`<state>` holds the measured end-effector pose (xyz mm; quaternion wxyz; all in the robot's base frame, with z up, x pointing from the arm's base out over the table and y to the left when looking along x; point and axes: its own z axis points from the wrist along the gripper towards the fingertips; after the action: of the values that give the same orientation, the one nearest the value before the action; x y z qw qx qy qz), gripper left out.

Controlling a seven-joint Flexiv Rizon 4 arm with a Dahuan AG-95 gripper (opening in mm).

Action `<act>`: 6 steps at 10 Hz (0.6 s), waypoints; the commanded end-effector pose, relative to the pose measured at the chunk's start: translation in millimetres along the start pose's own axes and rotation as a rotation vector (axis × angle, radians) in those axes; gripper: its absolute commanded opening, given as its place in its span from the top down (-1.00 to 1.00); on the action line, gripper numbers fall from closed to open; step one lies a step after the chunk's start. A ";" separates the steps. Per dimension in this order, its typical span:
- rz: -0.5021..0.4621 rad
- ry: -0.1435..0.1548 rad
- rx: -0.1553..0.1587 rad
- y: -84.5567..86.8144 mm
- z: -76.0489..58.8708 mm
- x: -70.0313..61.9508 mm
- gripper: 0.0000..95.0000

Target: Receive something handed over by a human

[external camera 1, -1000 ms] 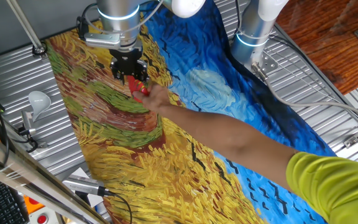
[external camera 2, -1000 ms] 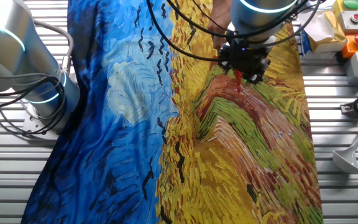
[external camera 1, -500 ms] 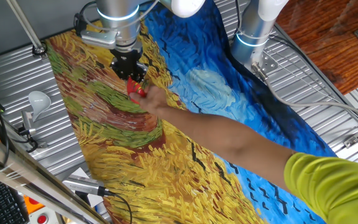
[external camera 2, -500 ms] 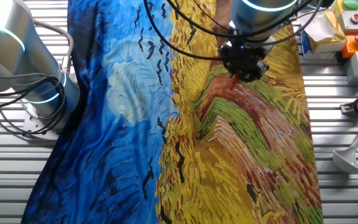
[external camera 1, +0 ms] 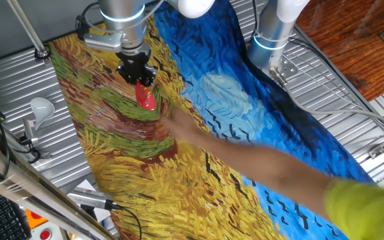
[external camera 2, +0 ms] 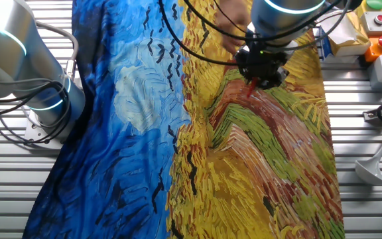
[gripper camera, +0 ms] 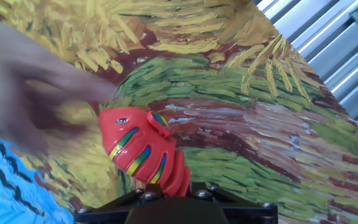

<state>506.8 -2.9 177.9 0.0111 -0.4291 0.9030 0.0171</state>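
Note:
My black gripper (external camera 1: 141, 81) is shut on a bright red toy fish (external camera 1: 146, 98) with yellow and green stripes, held above the painted cloth (external camera 1: 145, 173). In the hand view the fish (gripper camera: 145, 152) sticks out from between my fingers at the bottom edge (gripper camera: 173, 190), tail end clamped. The other fixed view shows the gripper (external camera 2: 260, 72) with the red tip (external camera 2: 250, 84) below it. The human's bare hand (external camera 1: 182, 128) is blurred and apart from the fish, with the yellow-green sleeve (external camera 1: 372, 207) at lower right. The hand is also a blur at the left of the hand view (gripper camera: 30, 93).
A second white-and-silver robot arm (external camera 1: 272, 30) stands at the cloth's far side, and shows in the other fixed view (external camera 2: 25, 73). A white scoop-like tool (external camera 1: 40, 107) lies on the ribbed metal table (external camera 1: 19, 87). Boxes and push buttons (external camera 2: 373, 26) sit beside the cloth.
The human's hand has let go of the red fish and pulled back toward the lower right. My gripper keeps the fish and has stayed in place.

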 end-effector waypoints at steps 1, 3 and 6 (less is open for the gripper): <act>-0.018 0.002 -0.002 -6.2 -1.3 6.0 1.00; -0.059 0.004 -0.008 -26.6 -3.0 18.3 1.00; -0.104 -0.008 -0.016 -58.7 8.4 27.9 1.00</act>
<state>536.1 -61.8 166.8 0.0115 -0.4750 0.8795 0.0259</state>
